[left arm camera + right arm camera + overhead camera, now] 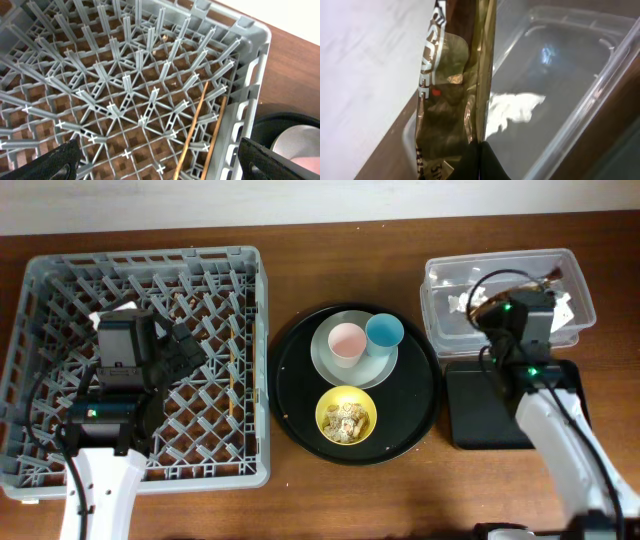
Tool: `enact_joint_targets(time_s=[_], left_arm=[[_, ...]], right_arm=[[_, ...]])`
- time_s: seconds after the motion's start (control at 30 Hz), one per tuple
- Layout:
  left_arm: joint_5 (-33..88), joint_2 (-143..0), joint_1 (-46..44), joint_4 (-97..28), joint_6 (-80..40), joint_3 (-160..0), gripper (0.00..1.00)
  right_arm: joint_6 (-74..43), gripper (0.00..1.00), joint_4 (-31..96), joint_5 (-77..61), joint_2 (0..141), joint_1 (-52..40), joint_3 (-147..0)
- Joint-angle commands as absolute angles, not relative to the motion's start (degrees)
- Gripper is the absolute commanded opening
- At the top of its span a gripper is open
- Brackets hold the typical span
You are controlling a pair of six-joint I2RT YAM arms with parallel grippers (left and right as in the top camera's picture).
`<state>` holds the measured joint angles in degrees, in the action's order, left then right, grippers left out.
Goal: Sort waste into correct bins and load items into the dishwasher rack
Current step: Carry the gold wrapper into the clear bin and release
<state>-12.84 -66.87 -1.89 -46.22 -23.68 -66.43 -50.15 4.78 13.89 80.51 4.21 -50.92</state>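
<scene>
Right gripper [482, 161] pinching foil wrapper [455, 90] above clear tub [560, 65], tissue [512, 112] already inside. Lower past rim before letting go. Left gripper [162, 167] spread wide over rack [250, 45].

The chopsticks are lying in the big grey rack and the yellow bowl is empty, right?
Not quite. The yellow bowl isn't empty: the overhead view shows beige food scraps in it. The chopsticks do lie in the grey rack.
</scene>
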Motion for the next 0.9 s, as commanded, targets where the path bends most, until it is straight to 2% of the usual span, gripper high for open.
enact_joint_targets(time_s=[0.0,0.07,0.1,0.17,0.2,0.37,0.47,0.57,0.63,0.77,0.87], left_arm=[[-12.7,-66.8,-1.7,-46.0,-24.4,-66.8,0.99],[-12.7,-66.8,-1.7,-46.0,-24.4,-66.8,0.99],[-12.7,-66.8,-1.7,-46.0,-24.4,-66.8,0.99],[-12.7,-66.8,-1.7,-46.0,-24.4,-66.8,0.99],[-12.7,-66.8,-1.7,-46.0,-24.4,-66.8,0.99],[-12.7,-66.8,-1.7,-46.0,-24.4,-66.8,0.99],[-12.7,-66.8,-1.7,-46.0,-24.4,-66.8,0.99],[-12.7,-66.8,-1.7,-46.0,-24.4,-66.8,0.99],[-12.7,-66.8,-1.7,-46.0,-24.4,-66.8,0.99],[-12.7,-66.8,-1.7,-46.0,-24.4,-66.8,0.99],[-12.7,-66.8,-1.7,-46.0,-24.4,-66.8,0.99]], right_arm=[[-51.5,0.24,0.9,13.7,84.9,5.7,-51.6],[-50.2,0.89,-1.0,13.6,85.1,5.8,-51.6],[-44.8,0.99,-1.9,11.7,84.6,5.8,-51.9],[-30.1,0.99,2.0,5.3,81.8,5.8,-54.0],[-27.2,0.99,8.0,3.6,79.2,5.8,-55.8],[-20.3,0.99,38.1,-22.5,67.6,4.6,-62.2],[-14.2,0.99,50.7,-27.0,67.7,-2.9,-62.2],[-12.3,0.99,52.6,-24.5,70.3,-18.5,-62.2],[-14.5,0.99,50.9,-16.4,74.1,-30.5,-62.2],[-23.8,0.99,43.2,-4.2,86.0,-46.7,-62.2],[-24.1,0.99,37.7,2.4,93.7,-51.6,-62.2]])
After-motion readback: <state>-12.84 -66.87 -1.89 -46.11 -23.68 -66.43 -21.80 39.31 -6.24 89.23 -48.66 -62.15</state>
